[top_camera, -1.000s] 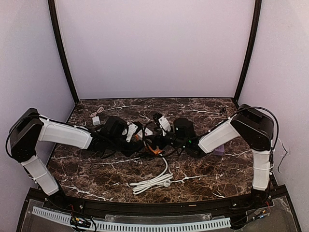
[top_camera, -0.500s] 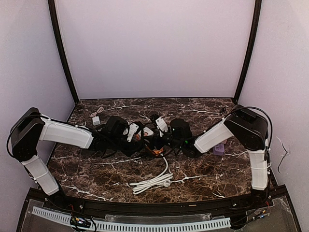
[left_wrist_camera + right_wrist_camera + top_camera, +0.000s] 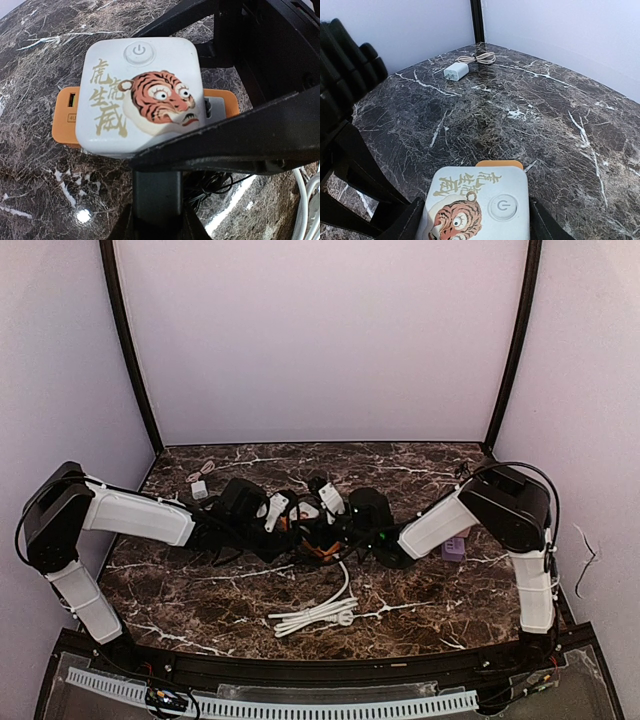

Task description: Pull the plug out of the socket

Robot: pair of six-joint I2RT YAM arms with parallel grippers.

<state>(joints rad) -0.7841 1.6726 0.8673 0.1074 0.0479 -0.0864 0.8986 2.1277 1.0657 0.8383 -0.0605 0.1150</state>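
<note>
Nearest the arm bases, on the marble table (image 3: 180, 590), a slack coil of white cable (image 3: 315, 615): plain from overhead, cut to a sliver at the edge of the left wrist view, outside the right wrist view

Just beyond, at mid-table, the two arms converging on one small stacked piece. From above, little of it to see, only a glimpse of white cube and orange base (image 3: 320, 550) among black fingers. From the left wrist, far more: white cube (image 3: 142, 95) with tiger face, gold characters and round power button (image 3: 139, 51), seated on the orange base, jutting out at either end

Clamped nearly closed, the left hand (image 3: 288, 530), one finger (image 3: 155, 192) butting the cube's near edge; object of the pinch impossible to tell. Closed onto the white cube, the right hand (image 3: 345, 525), a finger (image 3: 412, 220) tight against each side wall, shown only by the right wrist view

Beside the right forearm, a small purple object (image 3: 455, 548), visible from overhead alone

Farthest off, near the back left corner, a white charger (image 3: 456, 70) with coiled cord (image 3: 477, 58), well apart from everything else
</note>
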